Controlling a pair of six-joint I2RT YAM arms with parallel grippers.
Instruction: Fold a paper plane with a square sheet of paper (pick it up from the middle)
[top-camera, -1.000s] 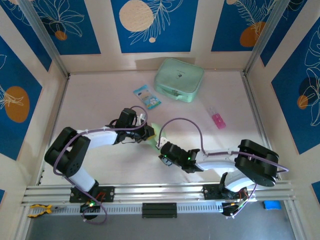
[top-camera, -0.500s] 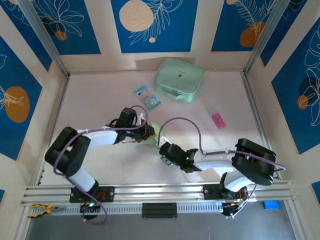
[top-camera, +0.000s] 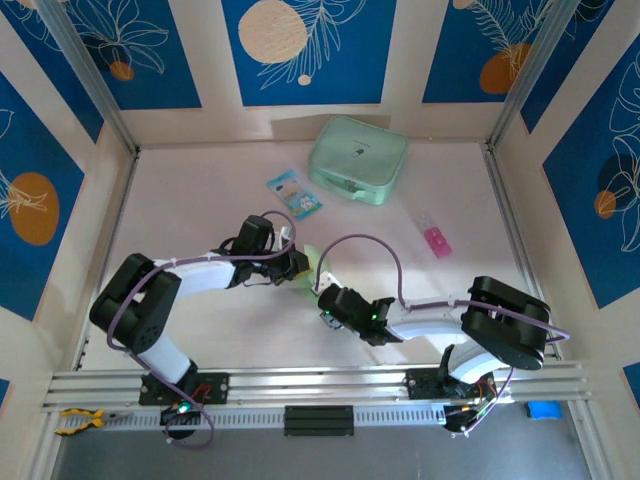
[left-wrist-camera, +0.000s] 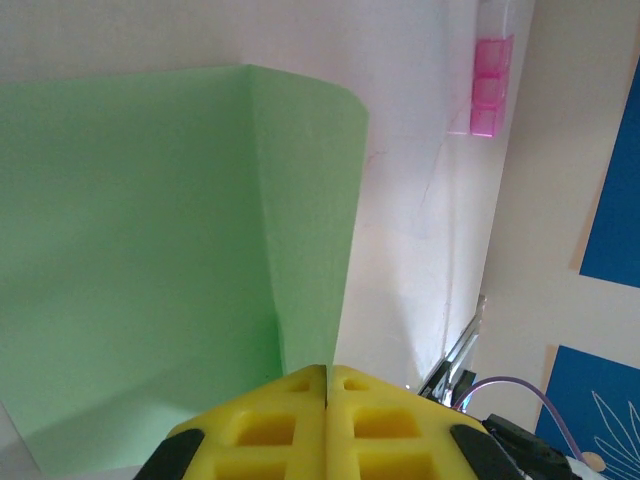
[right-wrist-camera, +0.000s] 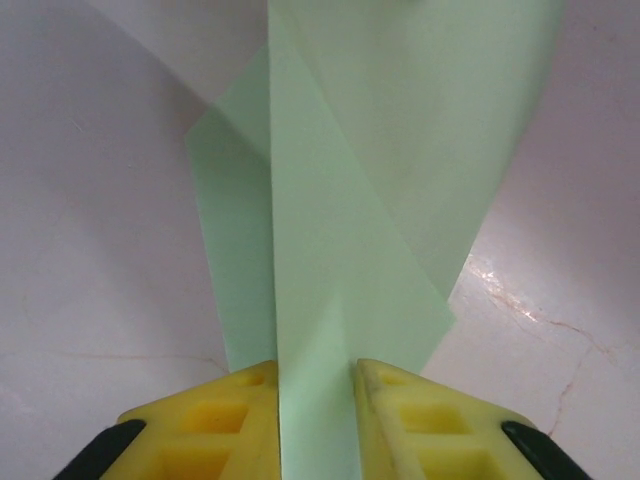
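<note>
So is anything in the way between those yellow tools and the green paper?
Nothing visible. The left tool is shut on the green paper at its folded edge, and the paper runs between the right tool fingers, touching both.

Pale table (top-camera: 190, 210) carrying a mint-green rounded zip case (top-camera: 357, 160), a blue-and-white printed packet (top-camera: 294, 193) beside it, and a small pink plastic piece (top-camera: 434, 238).

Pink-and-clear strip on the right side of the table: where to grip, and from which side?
Grip the pink-and-clear strip across its short width, near mid-length, coming straight down from above. It lies flat on the table, long and narrow, at a slant to the table's edges, so its long sides are the only faces to pinch. Turn the jaws square to its long axis first.
</note>
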